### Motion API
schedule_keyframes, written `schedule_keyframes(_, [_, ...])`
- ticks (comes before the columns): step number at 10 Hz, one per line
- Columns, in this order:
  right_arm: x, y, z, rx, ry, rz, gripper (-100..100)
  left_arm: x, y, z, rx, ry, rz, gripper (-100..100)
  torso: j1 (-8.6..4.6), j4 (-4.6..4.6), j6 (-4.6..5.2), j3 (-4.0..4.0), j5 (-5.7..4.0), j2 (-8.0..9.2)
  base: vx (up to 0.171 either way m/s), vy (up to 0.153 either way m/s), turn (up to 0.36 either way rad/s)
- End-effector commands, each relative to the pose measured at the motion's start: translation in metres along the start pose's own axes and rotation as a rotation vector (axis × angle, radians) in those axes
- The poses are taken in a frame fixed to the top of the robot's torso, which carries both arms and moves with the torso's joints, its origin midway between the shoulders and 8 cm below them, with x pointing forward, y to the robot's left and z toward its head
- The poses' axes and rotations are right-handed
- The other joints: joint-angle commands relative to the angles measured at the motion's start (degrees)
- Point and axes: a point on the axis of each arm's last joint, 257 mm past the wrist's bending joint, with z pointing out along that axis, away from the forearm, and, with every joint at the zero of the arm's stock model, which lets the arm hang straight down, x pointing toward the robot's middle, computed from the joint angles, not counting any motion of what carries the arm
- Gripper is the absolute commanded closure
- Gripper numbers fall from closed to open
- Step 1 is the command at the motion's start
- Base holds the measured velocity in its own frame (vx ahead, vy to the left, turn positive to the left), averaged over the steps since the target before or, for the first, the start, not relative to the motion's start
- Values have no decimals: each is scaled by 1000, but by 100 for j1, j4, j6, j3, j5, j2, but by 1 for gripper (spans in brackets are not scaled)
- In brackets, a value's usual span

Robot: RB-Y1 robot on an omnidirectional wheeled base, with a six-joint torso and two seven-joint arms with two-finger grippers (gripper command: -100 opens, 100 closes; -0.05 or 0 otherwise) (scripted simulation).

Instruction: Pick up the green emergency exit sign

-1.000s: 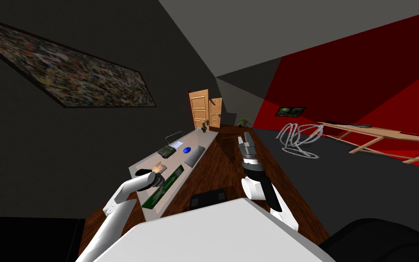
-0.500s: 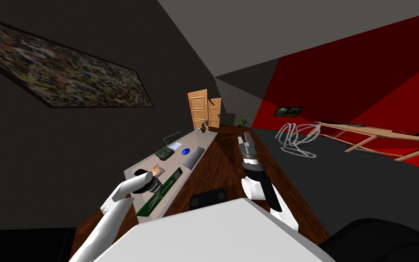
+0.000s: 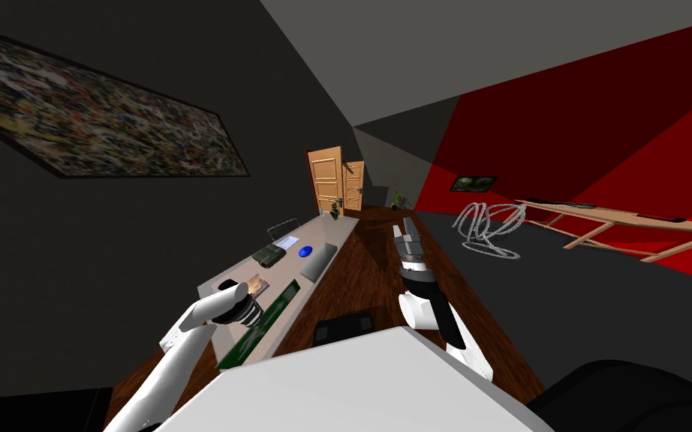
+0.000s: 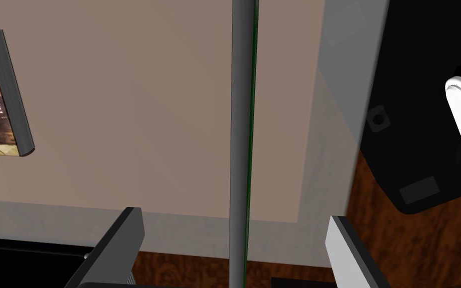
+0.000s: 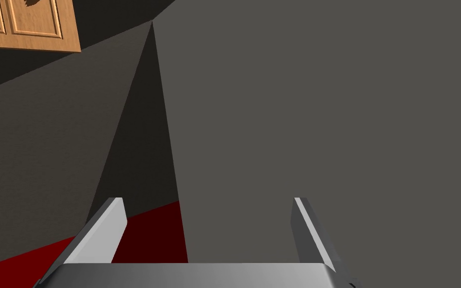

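While the left gripper (image 4: 233, 216) hung wide open astride the long, thin green sign (image 4: 242, 125) on the pale table (image 4: 124, 100), nothing was yet gripped or lifted.

Dim, flat render with heavy wide-lens stretch
The head view is dark overall: a near-black wall (image 3: 112, 247), brightest on the red wall (image 3: 600, 127) and the orange doors (image 3: 327, 180); the light perhaps comes from overhead. Walls splay toward the corners and the whole scene is rolled. In the left wrist view the tabletop (image 4: 124, 100) is evenly lit and sharp; in the head view the green sign (image 3: 283, 295) shows small and murky
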Motion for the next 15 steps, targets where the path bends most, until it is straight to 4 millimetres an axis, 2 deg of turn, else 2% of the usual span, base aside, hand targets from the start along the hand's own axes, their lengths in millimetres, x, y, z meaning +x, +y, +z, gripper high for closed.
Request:
schedule_keyframes(1, [0, 0, 0, 0, 0, 0, 0, -9, 5, 0, -38, -20, -7, -100, 0, 0, 0, 0, 0, 0, 31, 4, -22])
schedule_keyframes(2, [0, 0, 0, 0, 0, 0, 0, -6, 3, 0, -22, -12, -4, -100, -1, 0, 0, 1, 0, 2, 13, 2, -2])
schedule_keyframes(3, [0, 0, 0, 0, 0, 0, 0, -7, 4, 0, -27, -15, -5, 0, -3, 2, 0, 4, 0, 8, 0, 0, 0])
schedule_keyframes(4, [0, 0, 0, 0, 0, 0, 0, -4, -3, 4, -23, -14, -2, -100, -4, 3, 0, 7, -1, 12, -7, -9, 42])
schedule_keyframes(5, [0, 0, 0, 0, 0, 0, 0, 5, -12, 2, -5, -2, 10, -100, -7, 3, 0, 9, -1, 15, -19, -28, 72])
schedule_keyframes(6, [0, 0, 0, 0, 0, 0, 0, 0, -8, 7, -22, -14, 1, -100, -13, 4, -1, 11, -3, 19, -18, -27, 22])
schedule_keyframes(7, [0, 0, 0, 0, 0, 0, 0, 6, -16, 7, -11, -7, 10, -100, -14, 4, 0, 12, -2, 21, -16, -22, 31])
schedule_keyframes(8, [0, 0, 0, 0, 0, 0, 0, 3, -14, 10, -20, -14, 5, -100, -13, 4, 0, 11, -3, 20, -11, -15, 19])
schedule_keyframes(10, [0, 0, 0, 0, 0, 0, 0, 17, -28, 10, 1, 0, 26, -100, -10, 4, 0, 11, -2, 19, -16, -20, 56])
schedule_keyframes(11, [0, 0, 0, 0, 0, 0, 0, 10, -23, 16, -19, -13, 16, -100, -13, 5, 0, 11, -3, 20, -17, -23, 17])
schedule_keyframes(12, [0, 0, 0, 0, 0, 0, 0, 19, -31, 14, -5, -3, 29, -100, -13, 4, 0, 12, -2, 21, -18, -21, 38])
schedule_keyframes(13, [0, 0, 0, 0, 0, 0, 0, 14, -27, 19, -20, -13, 22, -100, -12, 5, 0, 12, -3, 21, -11, -15, 21])
schedule_keyframes(14, [0, 0, 0, 0, 0, 0, 0, 22, -33, 18, -9, -5, 35, -100, -10, 4, 0, 11, -2, 19, -13, -18, 41])
schedule_keyframes(15, [0, 0, 0, 0, 0, 0, 0, 18, -30, 21, -21, -13, 30, -100, -11, 4, 0, 11, -2, 19, -11, -16, 22])
